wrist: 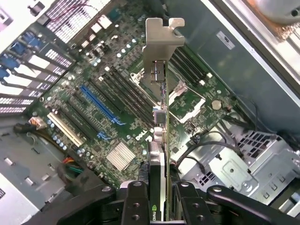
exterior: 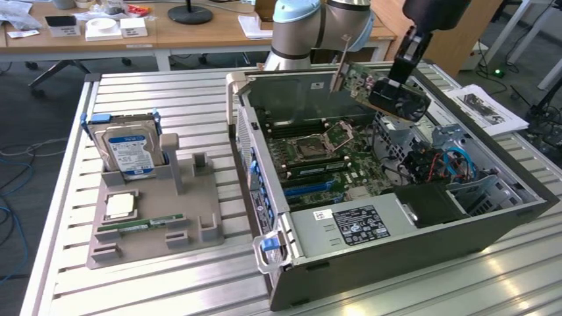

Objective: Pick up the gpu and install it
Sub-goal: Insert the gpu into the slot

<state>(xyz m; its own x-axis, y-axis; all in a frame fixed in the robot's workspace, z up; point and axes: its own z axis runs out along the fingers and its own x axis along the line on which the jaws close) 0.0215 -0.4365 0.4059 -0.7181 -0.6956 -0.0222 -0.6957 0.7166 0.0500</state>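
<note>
I'm watching the arm's black gripper [exterior: 397,80] clamping the gpu [exterior: 386,92], a thin dark expansion card with a silver metal end bracket. It is holding the card in the air above the open grey metal computer case [exterior: 412,243], clear of everything inside. In the wrist view the fingers [wrist: 136,201] are pressing on the card's two faces near its dark cooler end, and the gpu [wrist: 161,122] is showing edge-on, its long axis running straight out from the gripper [wrist: 160,202] to the bracket.

The green motherboard [wrist: 117,117] is lying beneath it. The long blue slot [wrist: 98,105] is sitting off to the bracket's side rather than under the card's edge, and it looks skewed to the card's long axis. In the exterior view the card is hanging tilted, bracket end highest.

The case is resting on a slatted aluminium table [exterior: 158,92], with a grey parts tray [exterior: 197,197] just beside it holding a silver hard drive [exterior: 127,151] and a narrow green RAM stick [exterior: 145,224]. Wooden desks [exterior: 176,33] are standing behind.
</note>
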